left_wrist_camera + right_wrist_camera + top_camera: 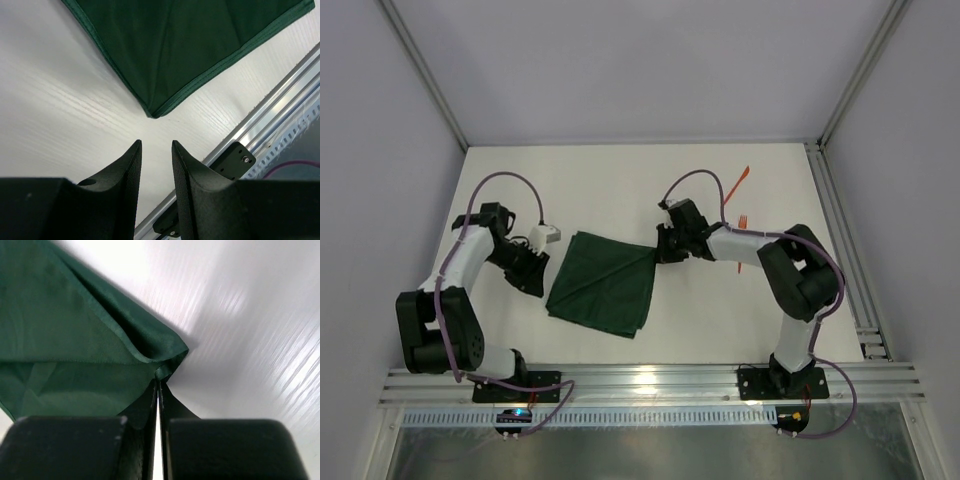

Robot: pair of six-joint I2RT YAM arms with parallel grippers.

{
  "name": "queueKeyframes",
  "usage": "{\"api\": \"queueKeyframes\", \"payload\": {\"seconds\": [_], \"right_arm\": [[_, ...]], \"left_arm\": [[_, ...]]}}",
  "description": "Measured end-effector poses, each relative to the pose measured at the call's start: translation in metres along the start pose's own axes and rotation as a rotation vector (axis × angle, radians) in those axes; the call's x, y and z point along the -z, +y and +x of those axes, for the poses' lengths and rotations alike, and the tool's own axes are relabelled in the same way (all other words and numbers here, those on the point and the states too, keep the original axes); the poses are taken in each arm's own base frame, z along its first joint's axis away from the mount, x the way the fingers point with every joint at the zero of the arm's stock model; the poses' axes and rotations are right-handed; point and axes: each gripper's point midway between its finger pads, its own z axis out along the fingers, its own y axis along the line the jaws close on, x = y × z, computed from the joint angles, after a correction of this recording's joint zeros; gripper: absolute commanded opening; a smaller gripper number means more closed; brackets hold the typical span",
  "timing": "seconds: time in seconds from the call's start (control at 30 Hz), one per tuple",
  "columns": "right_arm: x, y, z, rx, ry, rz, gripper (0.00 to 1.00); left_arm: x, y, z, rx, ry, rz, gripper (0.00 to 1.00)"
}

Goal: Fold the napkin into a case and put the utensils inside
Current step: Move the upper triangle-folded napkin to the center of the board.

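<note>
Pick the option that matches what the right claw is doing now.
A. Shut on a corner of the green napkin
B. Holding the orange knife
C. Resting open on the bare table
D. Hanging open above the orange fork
A: in the right wrist view the right claw is shut with its fingers together, pinching a corner of the napkin.

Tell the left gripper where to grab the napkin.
Pinch the napkin's near hemmed corner, the point aimed at the left gripper. Come in low along the table, straight ahead: that corner lies flat and free, while the right gripper pinches the opposite corner.
</note>
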Motion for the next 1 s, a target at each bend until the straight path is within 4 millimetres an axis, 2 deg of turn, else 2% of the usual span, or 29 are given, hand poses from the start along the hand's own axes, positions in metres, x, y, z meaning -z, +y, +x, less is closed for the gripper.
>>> {"api": "queueKeyframes", "payload": {"seconds": [0.1,0.23,0.37,0.4,0.47,0.5,0.67,0.73,0.8,0.87,0.9,0.97,1.0], "right_arm": [[-0.012,-0.009,-0.027,0.0,-0.002,0.02,0.04],[-0.041,-0.021,-0.094,0.024,-0.037,0.041,0.05],[-0.07,-0.021,-0.171,0.078,-0.1,0.044,0.18],[-0.074,-0.021,-0.182,0.09,-0.114,0.044,0.25],[-0.08,-0.022,-0.2,0.116,-0.127,0.061,0.29],[-0.08,-0.022,-0.205,0.129,-0.131,0.069,0.34],[-0.069,-0.029,-0.196,0.161,-0.102,0.115,0.41],[-0.053,-0.033,-0.182,0.175,-0.079,0.144,0.43],[-0.026,-0.031,-0.167,0.209,-0.075,0.178,0.46],[0.004,-0.014,-0.156,0.274,-0.101,0.189,0.48],[0.017,0.001,-0.15,0.321,-0.119,0.187,0.49],[0.037,0.046,-0.14,0.44,-0.166,0.16,0.5],[0.04,0.068,-0.134,0.49,-0.182,0.138,0.5]], "left_arm": [[0.007,0.0,-0.005,-0.001,-0.026,-0.008,0.32],[0.014,0.001,-0.011,-0.002,-0.06,-0.02,0.32],[0.017,0.002,-0.009,0.021,-0.072,-0.017,0.32],[0.018,0.003,-0.008,0.027,-0.074,-0.019,0.32],[0.02,0.004,-0.007,0.038,-0.08,-0.022,0.32],[0.021,0.005,-0.006,0.044,-0.082,-0.024,0.32],[0.022,0.007,-0.006,0.059,-0.092,-0.028,0.32],[0.024,0.007,-0.01,0.074,-0.101,-0.026,0.32],[0.026,0.011,-0.017,0.086,-0.117,-0.027,0.32],[0.027,0.015,-0.024,0.1,-0.138,-0.034,0.32],[0.027,0.017,-0.026,0.108,-0.146,-0.041,0.32],[0.027,0.019,-0.029,0.121,-0.159,-0.052,0.32],[0.027,0.021,-0.031,0.125,-0.164,-0.058,0.32]]}}
